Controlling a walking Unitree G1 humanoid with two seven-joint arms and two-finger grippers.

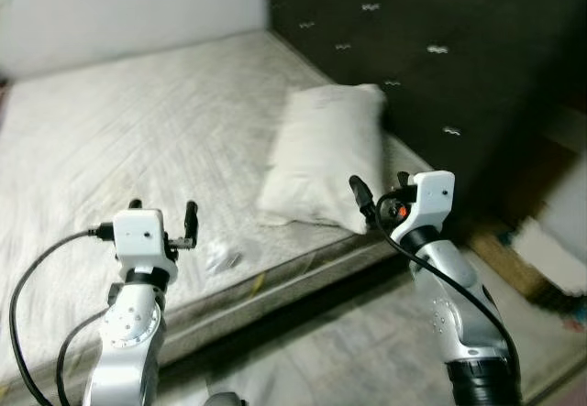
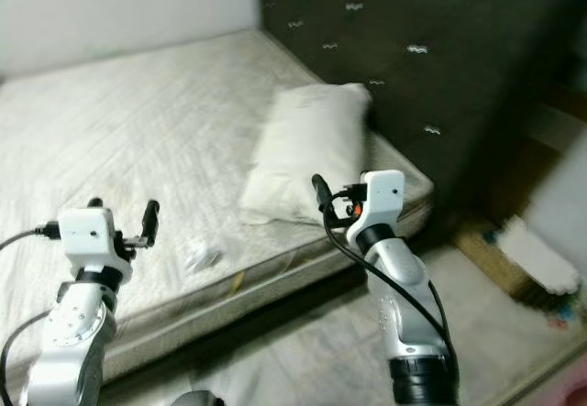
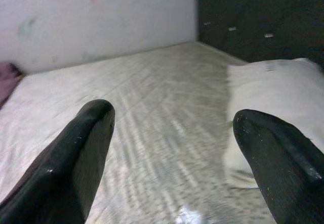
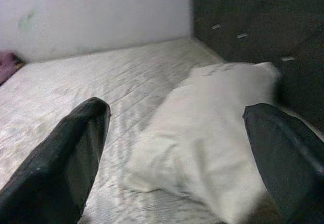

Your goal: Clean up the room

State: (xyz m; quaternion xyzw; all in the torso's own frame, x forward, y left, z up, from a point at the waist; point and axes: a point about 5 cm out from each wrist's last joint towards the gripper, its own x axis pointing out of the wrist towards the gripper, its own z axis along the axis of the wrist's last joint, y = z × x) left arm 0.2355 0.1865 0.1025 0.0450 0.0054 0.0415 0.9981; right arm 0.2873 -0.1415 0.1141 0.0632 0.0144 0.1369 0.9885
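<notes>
A white pillow [image 1: 321, 154] is seen lying on the bare mattress [image 1: 138, 140], at the end next to the dark tufted headboard [image 1: 431, 49] and close to the mattress's near edge. It lies flat, with its long side running away from the camera and its far end almost against the headboard. A small crumpled white scrap [image 1: 220, 257] is found on the mattress surface near the front edge, well apart from the pillow and just beside the left gripper [image 1: 163, 224].

The left gripper is held above the front part of the mattress, its two black fingers [image 3: 76, 153] spread wide with nothing between them. The right gripper [image 1: 378, 193] is held just in front of the pillow's near corner; its fingers [image 4: 71, 158] are likewise spread apart and empty, and the pillow is framed between them in the right wrist view without being touched.

A white wall [image 1: 119, 3] is seen behind the mattress on its far side. A purple bit of cloth [image 3: 7, 75] is glimpsed at the far corner of the mattress by that wall. To the right of the bed, blurred clutter [image 1: 550, 259] is made out on the floor, though what it is cannot be told.
</notes>
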